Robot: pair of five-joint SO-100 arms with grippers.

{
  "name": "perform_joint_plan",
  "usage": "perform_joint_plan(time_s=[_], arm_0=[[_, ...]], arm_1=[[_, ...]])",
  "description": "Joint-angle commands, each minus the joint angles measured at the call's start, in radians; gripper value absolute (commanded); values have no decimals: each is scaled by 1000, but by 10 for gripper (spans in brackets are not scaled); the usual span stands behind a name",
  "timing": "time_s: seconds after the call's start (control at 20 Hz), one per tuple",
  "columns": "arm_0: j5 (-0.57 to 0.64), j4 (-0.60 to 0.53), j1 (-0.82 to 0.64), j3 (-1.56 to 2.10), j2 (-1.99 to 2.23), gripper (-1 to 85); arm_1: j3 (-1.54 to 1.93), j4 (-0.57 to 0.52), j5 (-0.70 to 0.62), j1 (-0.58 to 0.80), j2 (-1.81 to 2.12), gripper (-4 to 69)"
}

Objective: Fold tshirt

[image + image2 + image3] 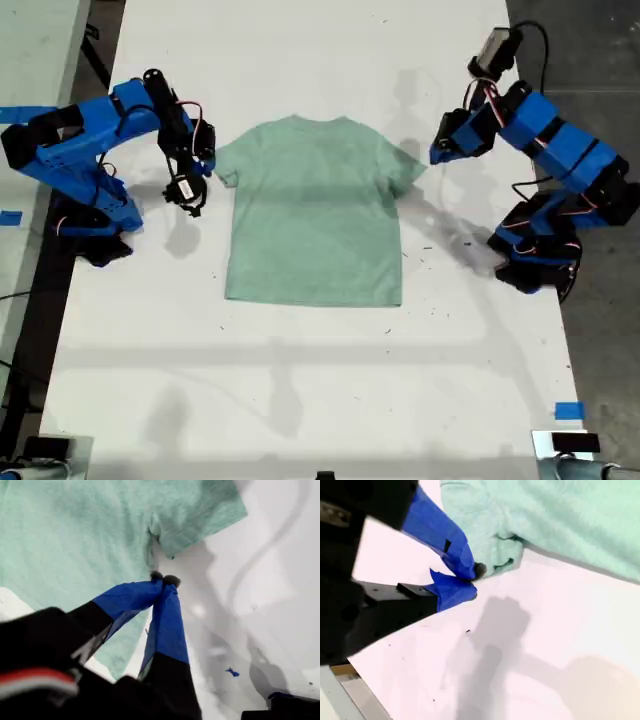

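Observation:
The pale mint-green tshirt (pixel 315 215) lies flat and spread open on the white table (pixel 300 390), neck toward the exterior view's top. My first gripper (pixel 437 155) belongs to the arm at the exterior view's right. It hovers by that side's sleeve, shut, and in the first wrist view its tips (pixel 165 578) meet over the armpit of the tshirt (pixel 75 540) with nothing in them. My second gripper (pixel 190 195), on the arm at the exterior view's left, is also shut. It sits (pixel 471 580) just beside the rolled sleeve hem of the tshirt (pixel 560 515).
Both arm bases stand near the table's side edges in the exterior view. A strip of blue tape (pixel 568 410) lies near the table's lower right corner in that view. A small device (pixel 572 445) sits below the tape. Another table (pixel 35 50) stands beyond the exterior view's left edge.

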Motion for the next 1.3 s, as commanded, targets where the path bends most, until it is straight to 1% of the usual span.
perform_joint_plan(time_s=[0.0,0.1,0.15,0.2,0.25,0.35,0.45,0.55,0.8,0.95,1.15,1.25], arm_0=[[66,44,-91,-66,-2,18],[109,83,-156,-78,-11,60],[126,92,-186,-78,-11,74],[141,101,-207,-80,-11,104],[158,109,-224,-83,-11,150],[173,114,-242,-89,-11,209],[179,114,-249,-95,-20,216],[183,112,-249,-100,-44,215],[186,103,-236,-109,-72,211],[183,103,-232,-107,-74,209],[181,103,-224,-107,-75,206],[179,103,-219,-107,-77,206]], arm_1=[[-106,20,-74,75,-21,-1],[-150,43,-109,115,-61,82],[-172,51,-121,126,-83,140],[-189,52,-137,127,-95,220],[-204,52,-150,127,-109,274],[-216,54,-175,132,-132,316],[-196,28,-199,135,-152,326],[-144,-43,-229,138,-186,323],[-26,-278,-313,160,-370,327],[2,-387,-364,190,-502,324],[-5,-454,-397,219,-644,325],[-21,-469,-405,232,-709,318]])
